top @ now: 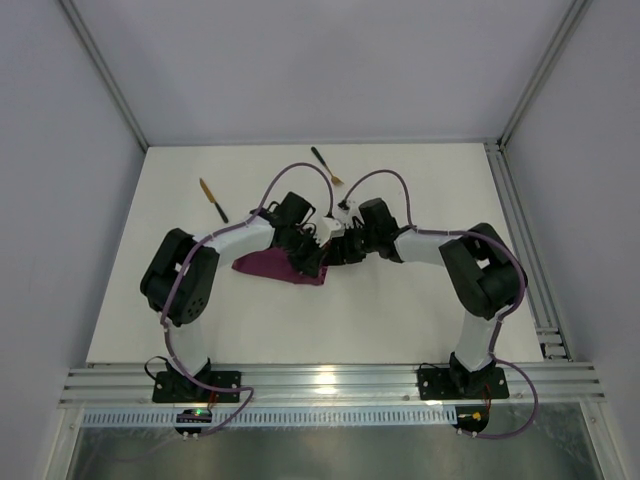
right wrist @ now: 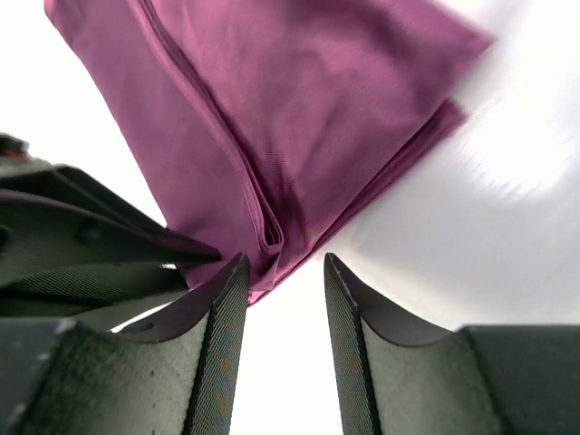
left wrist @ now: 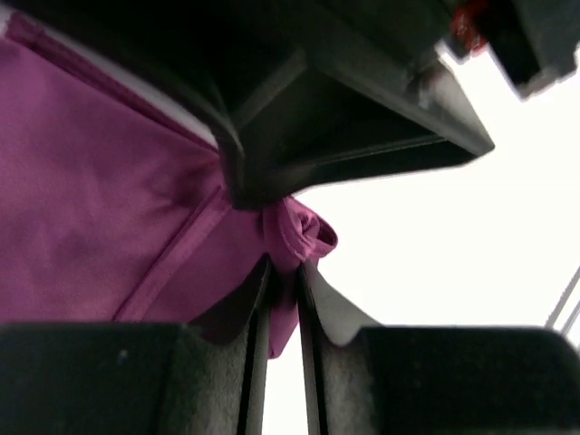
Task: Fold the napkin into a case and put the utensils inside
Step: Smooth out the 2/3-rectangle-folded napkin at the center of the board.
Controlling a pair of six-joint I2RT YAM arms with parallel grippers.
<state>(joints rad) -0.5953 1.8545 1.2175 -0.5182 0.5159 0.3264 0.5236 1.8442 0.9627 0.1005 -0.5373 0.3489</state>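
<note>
The magenta-purple napkin (top: pixel 275 266) lies folded in several layers at the table's middle, under both wrists. My left gripper (top: pixel 318 240) is shut on a bunched corner of the napkin (left wrist: pixel 299 231), cloth pinched between its fingers. My right gripper (top: pixel 338 250) is open, its fingers (right wrist: pixel 227 299) standing just off the napkin's folded corner (right wrist: pixel 272 240), with nothing between them. The knife (top: pixel 213 200) lies at the back left, the fork (top: pixel 326 167) at the back middle, both apart from the cloth.
The white table (top: pixel 420 320) ends at an aluminium rail (top: pixel 330 385) at the front and another rail (top: pixel 525 250) on the right. Grey walls close the back and sides. The two wrists are close together over the napkin.
</note>
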